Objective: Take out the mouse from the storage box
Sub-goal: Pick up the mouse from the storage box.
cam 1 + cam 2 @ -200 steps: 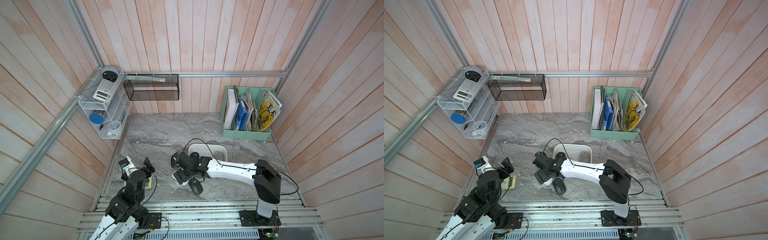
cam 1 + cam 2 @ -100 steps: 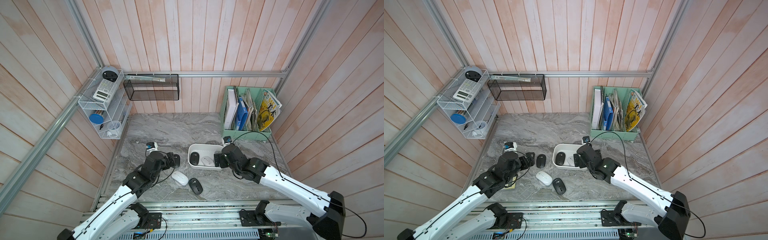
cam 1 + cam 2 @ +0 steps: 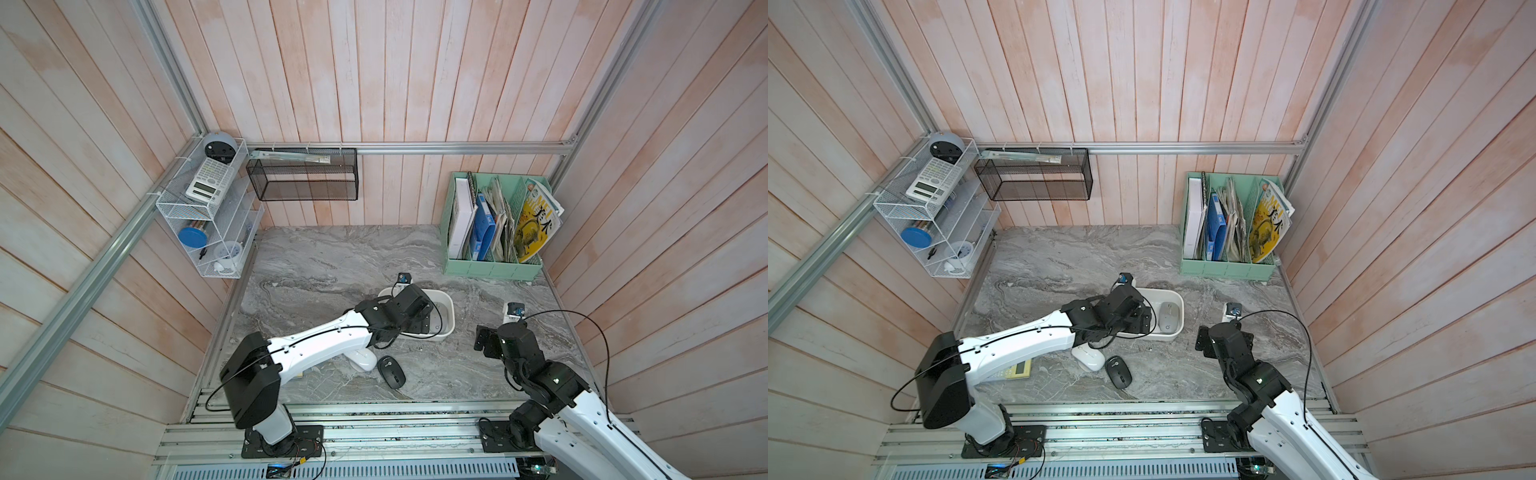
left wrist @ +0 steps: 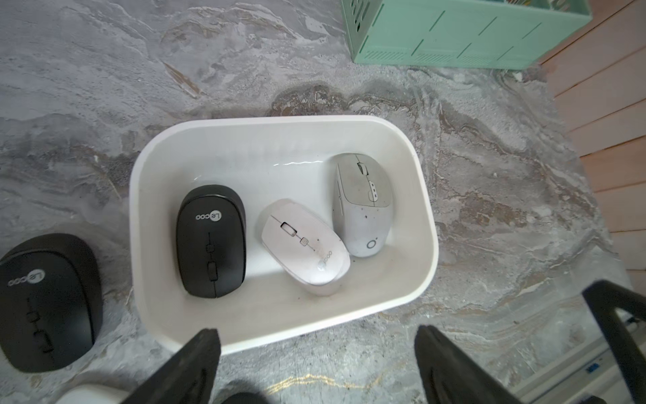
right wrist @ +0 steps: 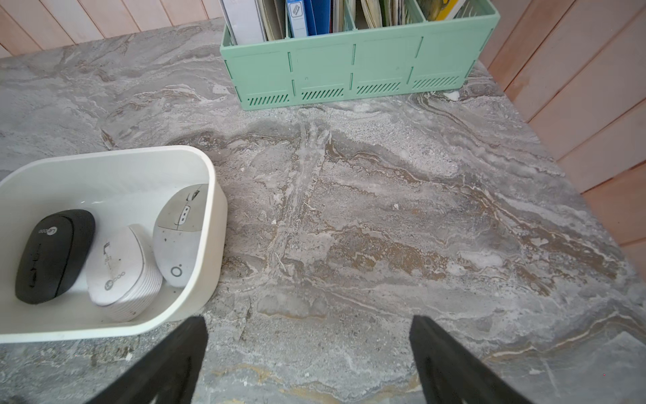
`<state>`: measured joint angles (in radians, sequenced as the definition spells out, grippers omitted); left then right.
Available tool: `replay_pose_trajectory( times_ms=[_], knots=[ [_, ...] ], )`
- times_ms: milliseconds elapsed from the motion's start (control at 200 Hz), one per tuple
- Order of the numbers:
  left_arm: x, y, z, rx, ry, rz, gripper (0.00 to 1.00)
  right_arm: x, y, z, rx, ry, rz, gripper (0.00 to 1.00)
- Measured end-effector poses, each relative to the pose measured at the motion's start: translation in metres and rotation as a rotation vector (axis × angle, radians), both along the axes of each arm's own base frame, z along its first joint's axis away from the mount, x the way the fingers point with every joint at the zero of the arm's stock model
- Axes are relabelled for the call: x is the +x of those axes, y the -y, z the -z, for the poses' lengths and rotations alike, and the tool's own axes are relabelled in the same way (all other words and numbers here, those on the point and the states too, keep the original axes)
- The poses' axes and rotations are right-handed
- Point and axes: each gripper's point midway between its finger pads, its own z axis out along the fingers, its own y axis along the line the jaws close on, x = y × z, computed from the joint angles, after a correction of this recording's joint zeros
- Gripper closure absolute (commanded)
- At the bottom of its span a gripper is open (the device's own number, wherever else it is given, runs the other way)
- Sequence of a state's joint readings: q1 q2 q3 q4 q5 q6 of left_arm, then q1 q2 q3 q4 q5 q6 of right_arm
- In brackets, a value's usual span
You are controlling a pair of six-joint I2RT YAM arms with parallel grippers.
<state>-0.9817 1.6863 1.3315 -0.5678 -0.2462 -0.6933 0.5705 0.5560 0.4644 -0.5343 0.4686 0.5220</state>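
Grey marble tabletop, pink plank walls; mint file holder behind; left arm overhangs storage box; left gripper, right gripper gape empty.

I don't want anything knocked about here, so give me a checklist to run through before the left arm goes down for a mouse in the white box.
1. Left claw open and empty: ok.
2. Left claw over the storage box: ok, above its near rim, not yet down inside.
3. Mice to pick: ok, the black mouse, white mouse and grey mouse lie inside.
4. White mouse free of its neighbours: not ok, it seems tilted against the grey mouse.
5. Right claw out of the way: ok, open, beside the box over the table.
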Motion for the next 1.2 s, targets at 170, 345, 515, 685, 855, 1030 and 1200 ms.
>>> replay_pose_trajectory(
  times_ms=[170,345,515,685,855,1030,1200],
  knots=[
    [0.013,0.029,0.033,0.05,-0.065,0.021,0.13,-0.006,0.002,0.012,0.036,0.009,0.004,0.03],
    [0.023,0.05,0.058,0.088,-0.107,0.045,0.16,-0.003,-0.001,0.004,0.068,0.041,0.001,0.02],
    [0.027,0.062,0.07,0.099,-0.127,0.064,0.17,-0.003,-0.002,0.003,0.073,0.048,-0.001,0.03],
    [0.031,0.074,0.078,0.104,-0.136,0.088,0.17,-0.003,-0.003,0.002,0.079,0.05,-0.005,0.02],
    [0.039,0.085,0.088,0.125,-0.132,0.105,0.2,-0.003,-0.004,0.002,0.083,0.05,-0.01,0.03],
    [0.042,0.088,0.097,0.15,-0.137,0.115,0.23,-0.003,-0.004,0.003,0.085,0.046,-0.012,0.02],
    [0.044,0.084,0.101,0.177,-0.132,0.107,0.29,-0.002,-0.005,0.004,0.087,0.046,-0.014,0.02]
  ],
)
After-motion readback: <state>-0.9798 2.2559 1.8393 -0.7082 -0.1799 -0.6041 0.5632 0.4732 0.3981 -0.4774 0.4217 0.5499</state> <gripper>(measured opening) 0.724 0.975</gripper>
